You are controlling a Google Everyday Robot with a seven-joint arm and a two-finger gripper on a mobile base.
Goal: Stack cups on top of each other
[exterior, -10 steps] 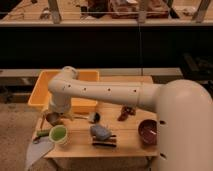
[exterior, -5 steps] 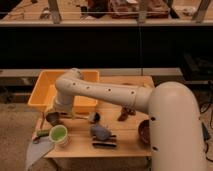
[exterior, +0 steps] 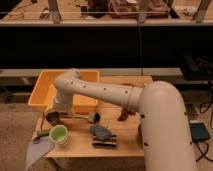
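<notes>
A pale green cup (exterior: 59, 134) stands upright near the table's front left corner. A brush-like tool lies further right, at mid-table. My gripper (exterior: 53, 117) hangs at the end of the white arm (exterior: 100, 92), just in front of the yellow tub and directly above-left of the green cup. It is open and I see nothing held in it.
The yellow tub (exterior: 41, 92) fills the table's back left. A blue-grey lump (exterior: 102, 132) lies on a dark item (exterior: 105, 144) at the front middle. A brown object (exterior: 123, 114) is right of centre. A grey cloth (exterior: 36, 151) hangs over the front left edge.
The arm's thick body has swung left and now hides the maroon bowl at the right. The gripper has moved lower above the green cup.
</notes>
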